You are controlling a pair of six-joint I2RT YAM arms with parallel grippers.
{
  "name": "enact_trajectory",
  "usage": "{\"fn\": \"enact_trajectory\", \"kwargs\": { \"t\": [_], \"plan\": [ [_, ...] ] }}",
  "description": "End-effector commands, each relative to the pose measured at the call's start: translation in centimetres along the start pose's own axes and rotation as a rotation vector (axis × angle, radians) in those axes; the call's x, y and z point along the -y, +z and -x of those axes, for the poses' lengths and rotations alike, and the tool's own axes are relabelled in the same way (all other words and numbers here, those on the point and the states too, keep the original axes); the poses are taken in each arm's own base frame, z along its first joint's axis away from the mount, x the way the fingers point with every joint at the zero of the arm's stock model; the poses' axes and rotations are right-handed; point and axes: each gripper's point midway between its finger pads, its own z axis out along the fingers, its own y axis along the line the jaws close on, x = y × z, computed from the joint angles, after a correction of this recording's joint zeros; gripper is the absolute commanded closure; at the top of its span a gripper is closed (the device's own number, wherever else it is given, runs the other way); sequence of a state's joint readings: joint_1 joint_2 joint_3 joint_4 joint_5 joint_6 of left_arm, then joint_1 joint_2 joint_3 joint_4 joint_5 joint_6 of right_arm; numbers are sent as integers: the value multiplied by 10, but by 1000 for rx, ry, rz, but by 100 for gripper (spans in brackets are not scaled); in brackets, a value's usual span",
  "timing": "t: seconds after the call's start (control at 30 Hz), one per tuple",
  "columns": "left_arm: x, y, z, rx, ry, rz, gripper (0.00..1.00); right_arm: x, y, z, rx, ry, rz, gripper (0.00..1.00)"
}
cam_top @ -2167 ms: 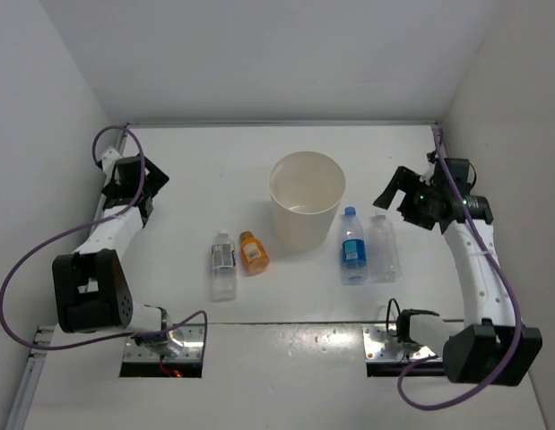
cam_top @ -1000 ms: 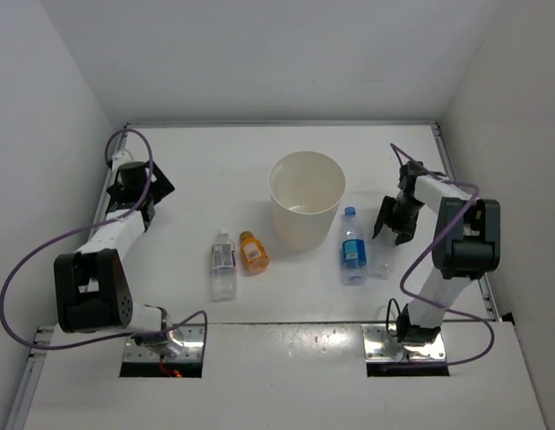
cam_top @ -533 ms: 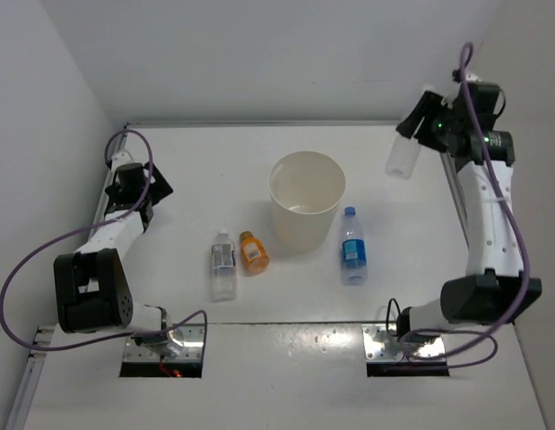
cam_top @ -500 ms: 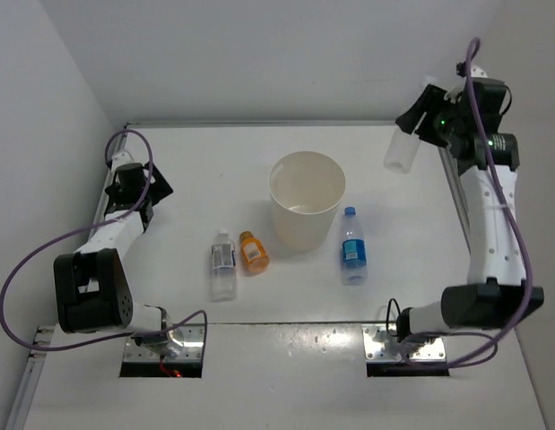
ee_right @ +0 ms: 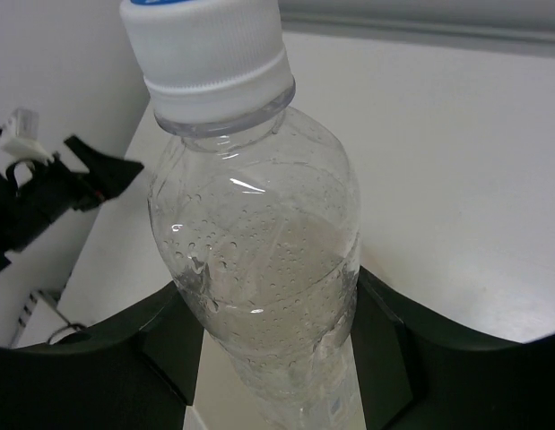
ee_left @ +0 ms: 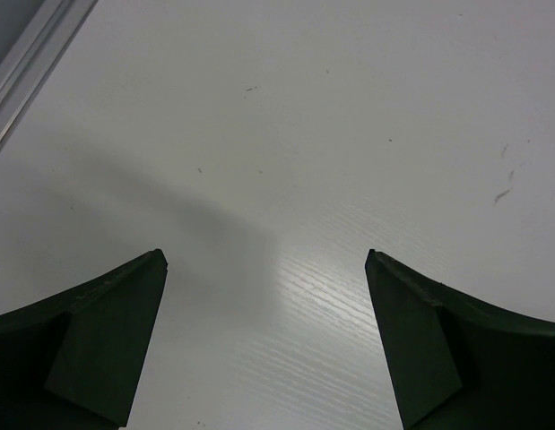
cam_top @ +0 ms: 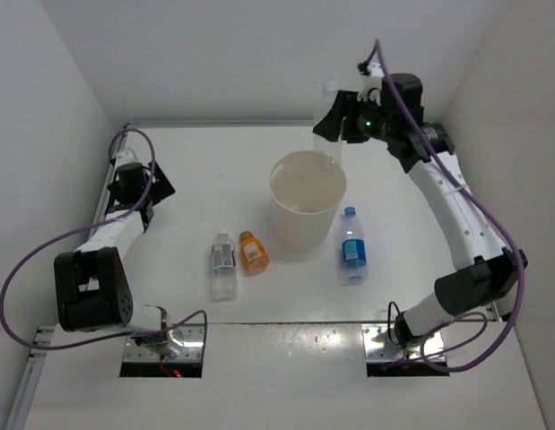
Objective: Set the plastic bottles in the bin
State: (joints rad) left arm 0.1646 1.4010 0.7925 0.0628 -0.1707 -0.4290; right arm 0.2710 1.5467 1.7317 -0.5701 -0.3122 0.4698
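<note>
Cream-white bin (cam_top: 306, 235) sits mid-surface and looks empty. Right gripper (ee_right: 273, 349), clamped on the plain clear bottle (cam_top: 326, 121), has swung it off the surface, now high over the bin's far rim; first drop looks close. Bottle's long axis looks near upright, white cap uppermost. Left gripper (ee_left: 268, 260) spread apart, idle at far left. Blue-label bottle (cam_top: 352, 246), white-label bottle (cam_top: 223, 264), orange bottle (cam_top: 253, 252) wait.
</note>
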Motion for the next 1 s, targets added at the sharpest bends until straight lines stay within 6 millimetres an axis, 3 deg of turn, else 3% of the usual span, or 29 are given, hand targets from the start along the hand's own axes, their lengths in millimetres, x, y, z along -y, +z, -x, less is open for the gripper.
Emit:
{"fn": "enact_trajectory", "kwargs": {
  "t": [0.0,0.1,0.17,0.2,0.27,0.4,0.5,0.6,0.63,0.73,0.77,0.83,0.97],
  "plan": [
    [-12,3,6,42,-25,56,0,-28,9,-17,-14,-86,61,76],
    [-16,2,2,46,-25,67,0,-31,24,-57,-102,-102,40,76],
    [-18,2,-2,43,-14,69,0,-39,28,-68,-109,-118,43,73],
    [-18,0,2,54,-16,74,0,-35,32,-74,-111,-123,18,59],
    [-21,0,-3,48,-25,86,0,-36,31,-73,-97,-129,7,58],
    [-20,-1,-3,53,-26,74,0,-28,31,-76,-109,-109,-81,40],
    [-19,-1,-3,54,-49,74,0,-25,33,-71,-99,-88,-112,40],
    [-20,-1,-2,58,-59,82,0,-31,30,-55,-59,-81,-108,21],
    [-20,-1,-2,58,-59,82,0,-30,27,-51,-53,-82,-119,1],
    [-20,-1,-2,58,-59,82,0,-25,14,-29,-11,-80,-175,0],
    [-20,-1,-2,58,-59,82,0,-23,0,-13,43,-79,-200,0],
    [-22,-1,-6,49,-57,85,0,-17,-17,0,109,-49,-263,0],
    [-22,-1,-6,49,-57,85,0,7,-79,31,343,51,-417,0]
  ]
}}
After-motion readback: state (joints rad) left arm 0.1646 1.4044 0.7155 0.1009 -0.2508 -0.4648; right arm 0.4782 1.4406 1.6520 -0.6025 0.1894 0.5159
